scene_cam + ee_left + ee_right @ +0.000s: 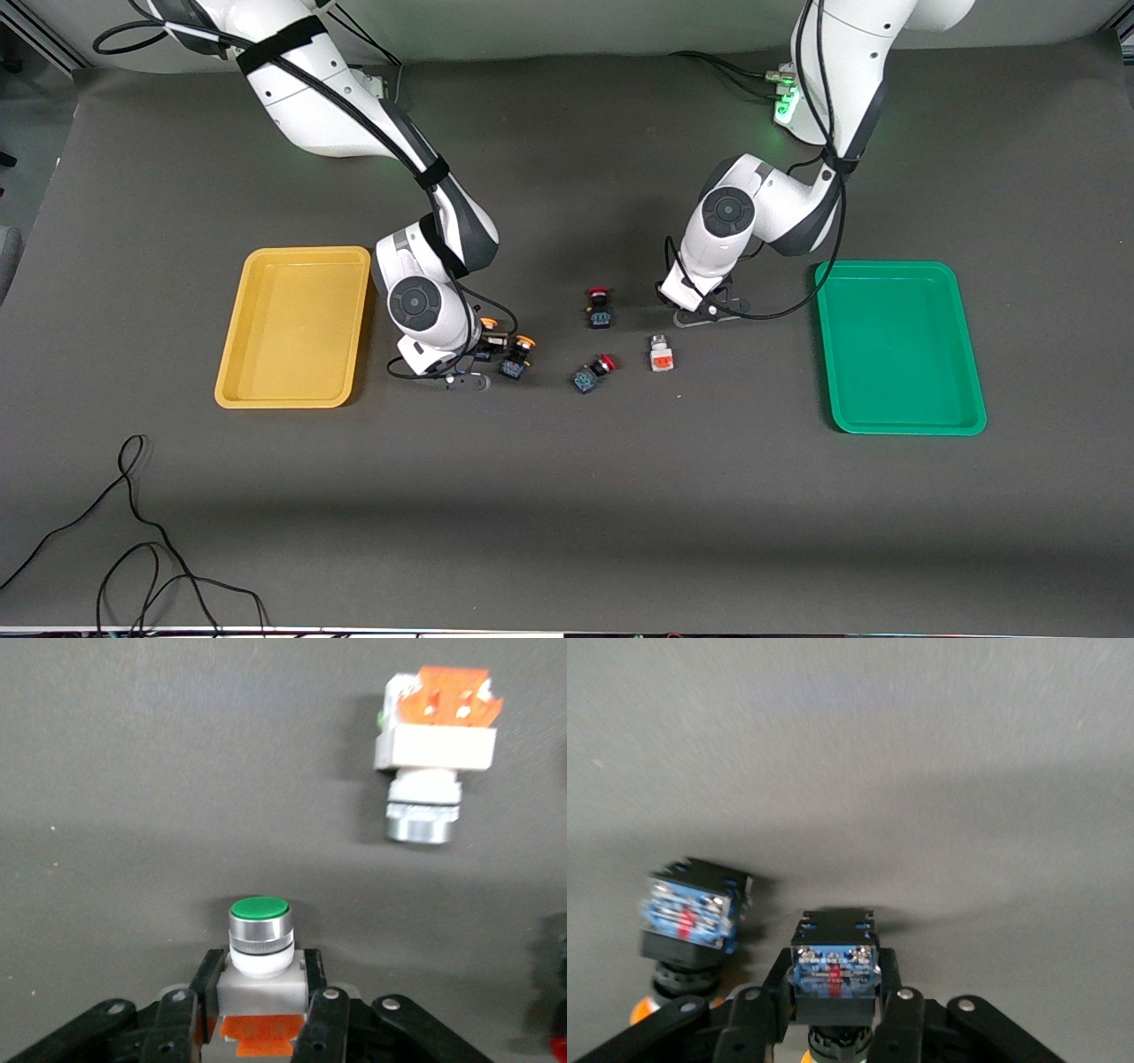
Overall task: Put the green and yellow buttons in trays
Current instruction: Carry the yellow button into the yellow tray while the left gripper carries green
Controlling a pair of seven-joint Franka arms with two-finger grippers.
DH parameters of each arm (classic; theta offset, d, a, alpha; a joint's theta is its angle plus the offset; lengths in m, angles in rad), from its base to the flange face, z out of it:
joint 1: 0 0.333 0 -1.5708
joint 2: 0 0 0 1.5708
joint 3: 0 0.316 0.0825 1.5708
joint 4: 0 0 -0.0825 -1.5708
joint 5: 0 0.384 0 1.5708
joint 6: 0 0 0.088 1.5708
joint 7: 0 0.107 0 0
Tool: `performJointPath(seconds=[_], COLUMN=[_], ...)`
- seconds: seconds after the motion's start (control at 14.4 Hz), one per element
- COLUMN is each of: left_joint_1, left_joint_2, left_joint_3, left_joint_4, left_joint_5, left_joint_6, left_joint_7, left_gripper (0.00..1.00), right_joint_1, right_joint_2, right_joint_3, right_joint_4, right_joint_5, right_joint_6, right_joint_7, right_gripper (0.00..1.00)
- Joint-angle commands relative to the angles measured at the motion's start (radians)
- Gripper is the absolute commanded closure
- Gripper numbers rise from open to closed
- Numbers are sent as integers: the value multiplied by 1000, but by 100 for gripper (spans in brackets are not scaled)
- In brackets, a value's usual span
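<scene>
Meanwhile, both trays (899,416) lie empty: left end effector (264,1014) clamps a green button (260,939), right end effector (833,1010) a yellow button (833,970), two more waiting.

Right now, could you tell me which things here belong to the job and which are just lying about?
Job:
yellow tray
green tray
green button, gripped by the left gripper
white-grey button lying nearby
yellow button, gripped by the right gripper
second yellow button beside it

Lying about:
two red-capped buttons
loose black cable
</scene>
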Motion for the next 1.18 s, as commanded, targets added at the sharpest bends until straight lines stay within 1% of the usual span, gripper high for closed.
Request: performJointPath(seconds=[0.0, 0.07, 0.21, 0.28, 0.35, 0.42, 0.55, 0.69, 0.76, 0.9, 0.97, 1.04, 1.11], left_joint_1=[39, 70, 139, 172, 215, 260, 372, 482, 524, 584, 602, 614, 618], left_joint_2=[-66, -83, -109, -126, -146, -173, -216, -229, -224, -192, -180, -169, -157], left_joint_3=[2, -1, -2, -2, -2, -1, -1, 2, 2, 4, 4, 4, 4], left_joint_4=[107, 155, 238, 264, 281, 287, 286, 286, 281, 269, 238, 196, 150], left_joint_5=[15, 15, -11, -29, -55, -78, -88, -85, -76, -33, -4, 18, 32], left_joint_6=[-184, -265, -404, -456, -504, -548, -629, -685, -677, -639, -598, -529, -453], left_joint_7=[-17, -4, 77, 123, 191, 263, 421, 595, 657, 760, 780, 791, 793], left_gripper=[65, 66, 66, 66, 66, 66, 66, 66, 66, 66, 66, 65, 65], right_joint_1=[-5, -7, -5, -7, -7, -7, -7, -4, -4, -4, -5, -5, -9], right_joint_2=[-79, -96, -131, -157, -185, -219, -285, -331, -352, -380, -380, -378, -375], right_joint_3=[-41, -54, -131, -169, -220, -270, -359, -453, -494, -599, -642, -666, -671], right_joint_4=[46, 103, 241, 289, 315, 320, 300, 268, 237, 142, 90, 17, -72], right_joint_5=[1, 1, -2, 1, 7, 10, 12, 10, 10, 13, 16, 30, 64], right_joint_6=[-109, -222, -447, -549, -611, -640, -688, -715, -717, -684, -635, -554, -445], right_joint_7=[-21, -30, -70, -126, -184, -243, -375, -477, -527, -669, -740, -790, -820], right_gripper=[100, 100, 100, 100, 100, 100, 100, 100, 100, 100, 100, 100, 100])
